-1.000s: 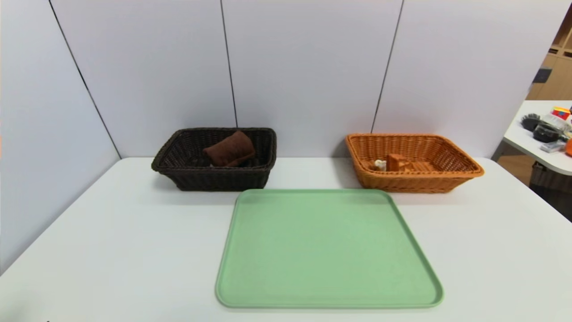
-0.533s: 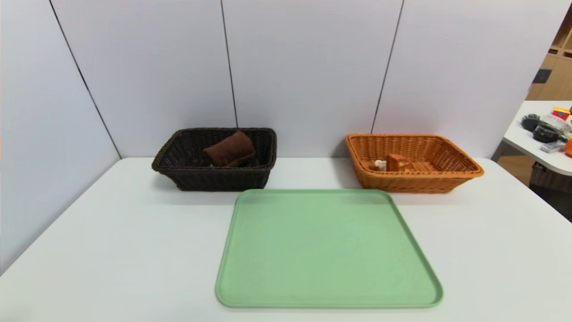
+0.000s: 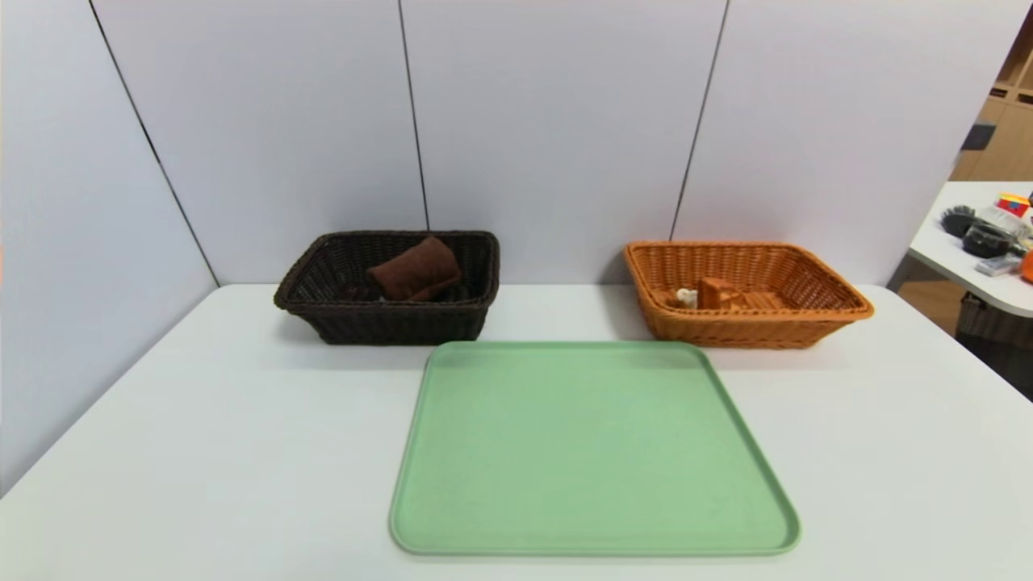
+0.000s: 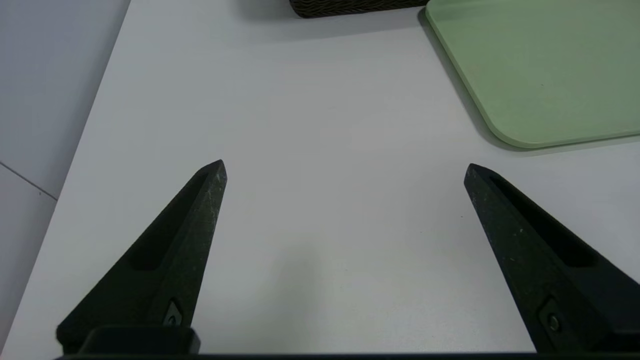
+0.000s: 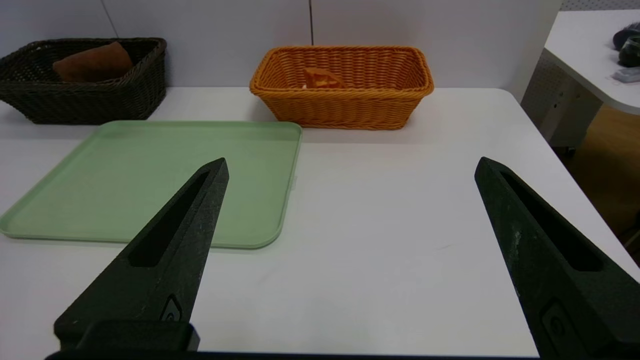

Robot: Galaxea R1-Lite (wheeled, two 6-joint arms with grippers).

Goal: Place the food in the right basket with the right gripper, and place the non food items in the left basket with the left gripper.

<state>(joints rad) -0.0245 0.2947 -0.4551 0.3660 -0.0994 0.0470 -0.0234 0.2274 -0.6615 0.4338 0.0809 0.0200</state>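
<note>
Hung above the worktop at the near left with the left claw [image 4: 345,172] — fingers [image 4: 200,240] spread wide, tips well apart, nothing between them. Held the right claw [image 5: 352,167] likewise open over the near right side — black, tapering fingers [image 5: 540,250] pointed forward, gripping nothing. Kept both wrists and arms out of the head view. Showed pointed-tipped fingers in each wrist view, one at either side, with small screws near their bases.

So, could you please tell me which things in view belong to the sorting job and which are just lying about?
Part of the job:
- dark brown wicker basket
- rolled brown cloth
- orange-tan wicker basket
- orange food piece

Just lying about:
- black brush-like item
- red-and-yellow box
</note>
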